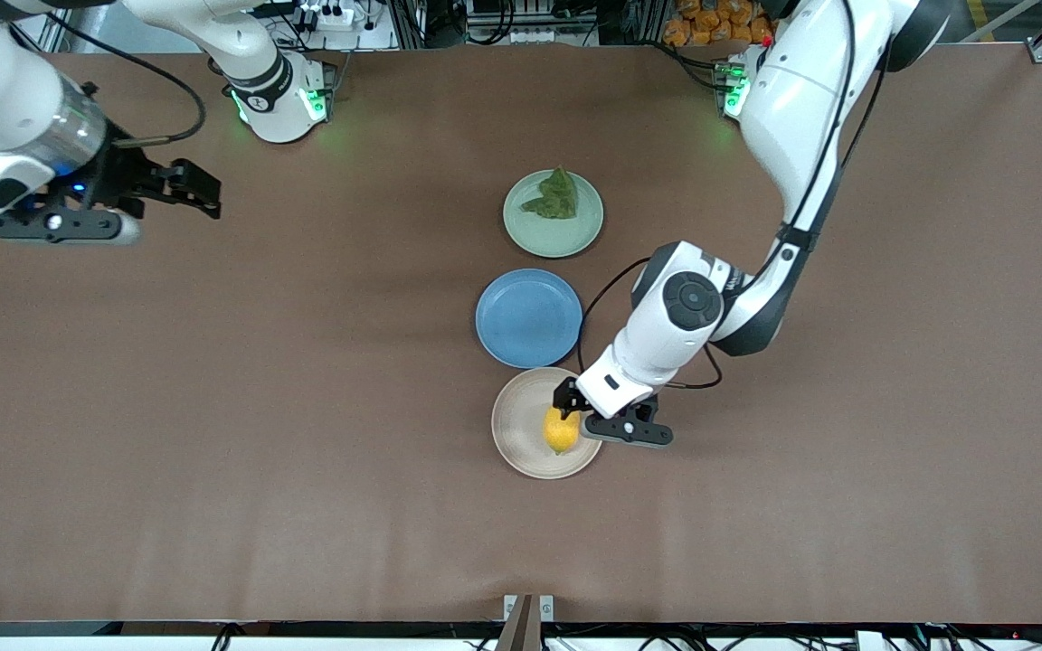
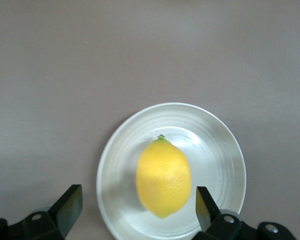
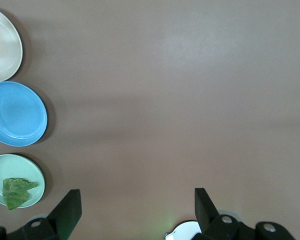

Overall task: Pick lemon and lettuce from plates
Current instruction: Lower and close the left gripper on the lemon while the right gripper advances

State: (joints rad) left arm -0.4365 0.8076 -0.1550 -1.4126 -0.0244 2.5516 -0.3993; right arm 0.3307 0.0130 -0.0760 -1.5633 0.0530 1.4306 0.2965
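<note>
Lemon pick underway: left gripper (image 1: 573, 409) spread wide over lemon (image 1: 561, 431) on beige plate (image 1: 516, 425), lower centre; next descend, close. Right gripper (image 1: 179, 187) open, moving upper left.

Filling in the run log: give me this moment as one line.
left gripper: open over lemon on beige plate | right gripper: open, moving | lettuce: on green plate
</note>
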